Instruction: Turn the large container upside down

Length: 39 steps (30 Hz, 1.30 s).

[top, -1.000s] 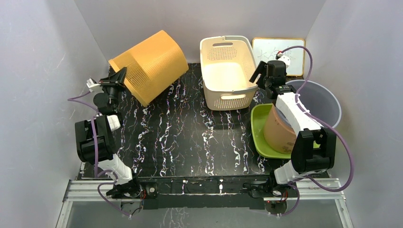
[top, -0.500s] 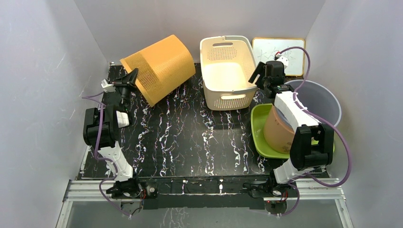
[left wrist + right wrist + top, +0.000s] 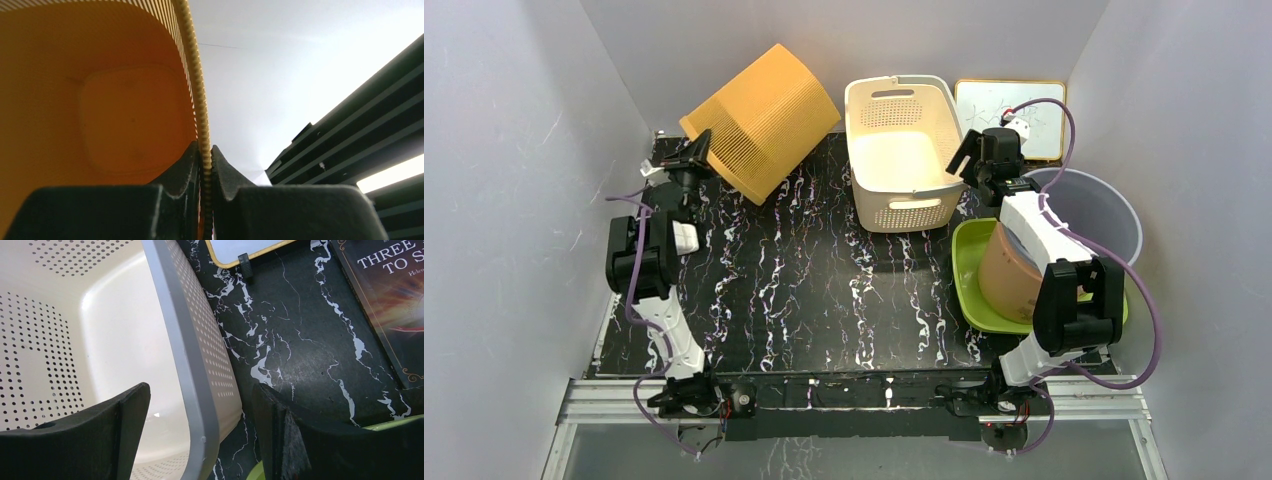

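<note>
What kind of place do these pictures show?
Probably a lab robot cell: white walls enclose a black marbled table, two arms are bolted to a metal rail, and an orange basket and a cream basket serve as props.

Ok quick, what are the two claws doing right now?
Left gripper: shut on the orange basket, at its rim.
Right gripper: open, straddling the wall of the white basket.

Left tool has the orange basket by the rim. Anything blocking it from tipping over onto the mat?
Nothing visible sits between the left tool and the orange basket; its fingers pinch the rim. The mat in front is bare. The cream basket stands close on its right, so tipping that way looks risky.
</note>
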Each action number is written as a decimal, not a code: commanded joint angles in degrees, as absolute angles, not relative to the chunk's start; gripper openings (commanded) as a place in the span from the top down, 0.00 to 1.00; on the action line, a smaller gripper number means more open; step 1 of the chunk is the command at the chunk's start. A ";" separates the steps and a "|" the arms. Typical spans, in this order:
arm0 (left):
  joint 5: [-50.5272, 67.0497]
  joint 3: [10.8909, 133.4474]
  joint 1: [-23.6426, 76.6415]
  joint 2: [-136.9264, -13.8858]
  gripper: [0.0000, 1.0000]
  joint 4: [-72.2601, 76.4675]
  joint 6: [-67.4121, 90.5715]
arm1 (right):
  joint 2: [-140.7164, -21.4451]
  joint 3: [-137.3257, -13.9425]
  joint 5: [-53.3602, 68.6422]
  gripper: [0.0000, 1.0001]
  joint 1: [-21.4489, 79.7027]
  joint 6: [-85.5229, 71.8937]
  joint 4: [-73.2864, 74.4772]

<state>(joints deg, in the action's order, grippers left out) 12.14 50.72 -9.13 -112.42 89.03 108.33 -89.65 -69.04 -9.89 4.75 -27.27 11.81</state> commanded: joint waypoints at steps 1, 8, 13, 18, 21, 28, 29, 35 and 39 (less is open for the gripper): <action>8.27 58.00 -5.99 -113.64 1.00 103.01 113.49 | -89.51 -70.18 -10.18 0.28 4.48 -27.95 8.37; 8.64 59.72 -4.35 -118.62 1.00 103.06 113.61 | -89.57 -70.53 -10.32 0.28 4.35 -27.63 8.35; 8.41 60.54 -4.82 -118.23 1.00 103.01 114.62 | -90.36 -71.18 -10.29 0.28 4.33 -27.27 8.31; 8.11 66.39 -5.12 -117.99 1.00 103.03 115.51 | -91.06 -71.80 -10.10 0.28 4.30 -27.25 8.31; 7.71 67.11 -5.20 -119.13 1.00 103.01 116.34 | -91.04 -71.36 -10.06 0.28 4.31 -27.31 8.15; 12.48 53.02 -7.67 -118.48 1.00 103.01 113.27 | -91.20 -69.97 -9.32 0.28 4.23 -27.95 7.37; 13.77 49.82 -8.72 -117.55 1.00 103.01 112.31 | -91.22 -69.87 -9.46 0.28 4.25 -27.95 7.38; 21.16 39.57 -14.54 -112.74 1.00 102.92 107.12 | -91.99 -69.65 -8.79 0.27 4.21 -28.83 6.55; 24.32 36.16 -16.96 -112.62 1.00 102.92 104.32 | -91.99 -69.56 -7.85 0.27 4.20 -29.43 6.38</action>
<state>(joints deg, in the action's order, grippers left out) 17.76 40.01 -15.33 -112.99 95.68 110.39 -92.25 -69.10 -8.64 4.58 -28.49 10.04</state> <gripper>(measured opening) 0.061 0.726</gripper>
